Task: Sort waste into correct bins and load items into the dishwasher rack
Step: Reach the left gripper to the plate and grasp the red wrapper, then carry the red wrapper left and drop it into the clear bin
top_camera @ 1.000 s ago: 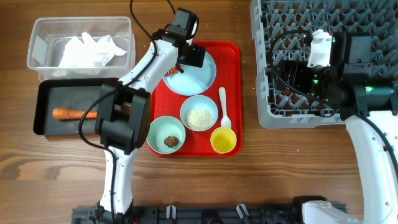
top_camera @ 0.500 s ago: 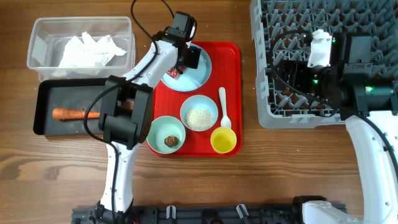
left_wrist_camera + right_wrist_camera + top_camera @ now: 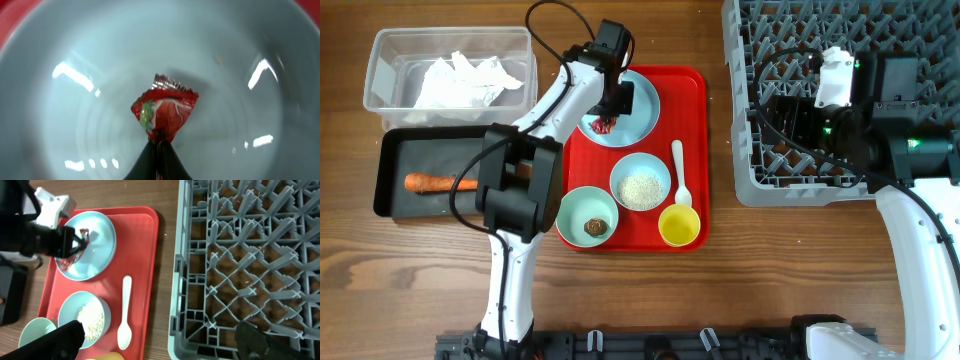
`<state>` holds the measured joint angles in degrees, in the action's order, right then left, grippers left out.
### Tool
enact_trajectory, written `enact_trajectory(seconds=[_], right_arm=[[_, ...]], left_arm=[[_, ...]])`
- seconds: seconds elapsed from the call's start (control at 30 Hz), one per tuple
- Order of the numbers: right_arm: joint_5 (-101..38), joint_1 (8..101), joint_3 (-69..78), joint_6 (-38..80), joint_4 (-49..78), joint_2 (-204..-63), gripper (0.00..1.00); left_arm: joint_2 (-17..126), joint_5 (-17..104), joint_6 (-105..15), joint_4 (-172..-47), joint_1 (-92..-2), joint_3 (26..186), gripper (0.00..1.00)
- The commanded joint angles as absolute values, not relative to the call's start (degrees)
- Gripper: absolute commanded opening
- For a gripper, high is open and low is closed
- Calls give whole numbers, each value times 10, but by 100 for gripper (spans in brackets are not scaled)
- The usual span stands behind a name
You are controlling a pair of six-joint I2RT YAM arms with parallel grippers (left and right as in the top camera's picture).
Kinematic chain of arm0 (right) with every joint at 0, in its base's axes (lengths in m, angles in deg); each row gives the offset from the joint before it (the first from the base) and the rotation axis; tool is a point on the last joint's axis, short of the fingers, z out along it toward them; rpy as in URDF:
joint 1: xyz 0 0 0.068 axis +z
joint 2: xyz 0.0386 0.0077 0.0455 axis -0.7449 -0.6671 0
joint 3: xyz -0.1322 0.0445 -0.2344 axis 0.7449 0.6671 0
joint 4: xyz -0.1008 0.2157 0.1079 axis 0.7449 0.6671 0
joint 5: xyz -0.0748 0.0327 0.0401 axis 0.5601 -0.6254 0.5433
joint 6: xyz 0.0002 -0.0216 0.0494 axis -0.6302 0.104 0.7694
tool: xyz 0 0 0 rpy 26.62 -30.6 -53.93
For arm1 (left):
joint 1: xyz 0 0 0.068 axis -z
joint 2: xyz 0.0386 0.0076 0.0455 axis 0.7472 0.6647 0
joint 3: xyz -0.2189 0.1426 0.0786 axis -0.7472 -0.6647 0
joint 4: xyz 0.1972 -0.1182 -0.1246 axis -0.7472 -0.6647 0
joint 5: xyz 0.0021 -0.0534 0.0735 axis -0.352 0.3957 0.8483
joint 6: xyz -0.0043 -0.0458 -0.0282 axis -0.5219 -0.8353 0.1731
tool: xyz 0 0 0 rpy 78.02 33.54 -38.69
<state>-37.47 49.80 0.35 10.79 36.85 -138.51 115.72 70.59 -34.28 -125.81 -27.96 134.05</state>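
My left gripper (image 3: 605,121) is shut on the red snack wrapper (image 3: 165,111), pinching its lower end just over the pale-blue plate (image 3: 636,112) at the back of the red tray. The wrapper (image 3: 603,124) sits at the plate's left side. My right gripper (image 3: 160,347) is open and holds nothing, above the left front edge of the grey dishwasher rack (image 3: 920,30). A crumpled napkin (image 3: 465,80) lies in the clear tub (image 3: 385,60). A carrot (image 3: 435,182) lies in the black tray (image 3: 420,155).
On the red tray (image 3: 695,90) stand a mint bowl of rice (image 3: 640,183), a mint bowl with a brown lump (image 3: 588,215), a yellow cup (image 3: 680,226) and a white spoon (image 3: 680,172). Bare wood separates tray and rack.
My left gripper has closed onto the red wrapper and shifted slightly toward the plate's left front. The right arm has not moved.
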Motion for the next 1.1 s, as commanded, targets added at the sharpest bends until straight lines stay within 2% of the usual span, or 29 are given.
enact_trajectory(seconds=[0.0,0.27,0.5,0.63,0.67,0.7,0.77,0.8,0.87,1.07], right_arm=[[-364,496,-9,114,365,-1391,100],[-361,496,-9,114,360,-1391,100],[-361,496,-9,115,360,-1391,100],[-361,496,-9,115,360,-1391,100],[-361,496,-9,115,360,-1391,100],[-361,496,-9,115,360,-1391,100],[-361,496,-9,115,360,-1391,100],[-361,496,-9,115,360,-1391,100],[-361,496,-9,114,360,-1391,100],[-361,496,-9,114,360,-1391,100]], left_arm=[[1053,678,-365,-1281,-295,1377,4],[927,780,-365,-1284,-404,1378,4],[970,795,-362,-1273,-523,1378,4],[1018,768,-362,-1248,-562,1378,4],[1033,760,-362,-1236,-569,1378,8],[1045,759,-362,-1227,-572,1378,21],[1066,759,-361,-1214,-574,1378,54],[1072,759,-361,-1211,-575,1378,77],[1081,759,-361,-1209,-575,1378,100],[1046,759,-361,-1216,-573,1382,100]])
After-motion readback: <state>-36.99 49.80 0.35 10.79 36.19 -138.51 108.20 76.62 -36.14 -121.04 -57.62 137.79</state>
